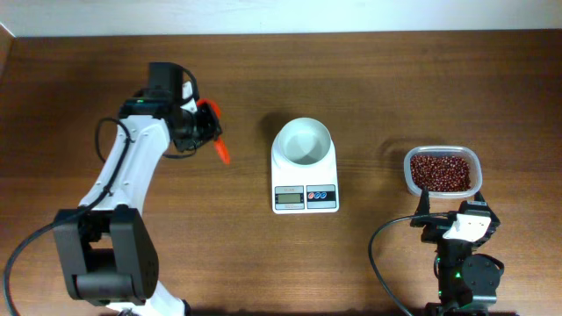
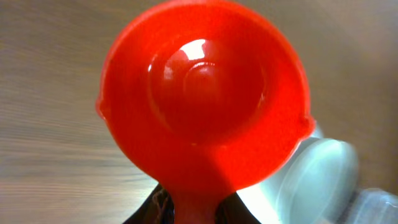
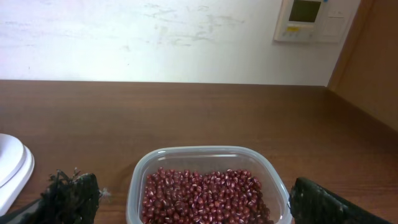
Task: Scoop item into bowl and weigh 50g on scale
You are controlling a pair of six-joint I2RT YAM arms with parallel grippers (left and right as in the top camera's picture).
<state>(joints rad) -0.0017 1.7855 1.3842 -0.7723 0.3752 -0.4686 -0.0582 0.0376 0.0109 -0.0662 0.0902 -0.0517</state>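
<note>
Right gripper [image 1: 450, 211] sits nearest my edge of the table [image 1: 369, 88]. Its jaws are spread wide with nothing in them. One finger [image 3: 68, 199] stands to each side of the clear tub's [image 3: 205, 150] near end. I can't tell if they touch it. The beans [image 3: 202, 196] lie in that tub as a loose layer.

Mid-table is the scale [image 1: 305, 197], with the white bowl [image 1: 302, 140] seated on its platform. I can't read the display.

Farthest out, on the left, the left gripper [image 1: 195, 127] is clamped on the handle of the red scoop [image 2: 199, 93]. The scoop's cup faces the wrist camera, well apart from the scale.
</note>
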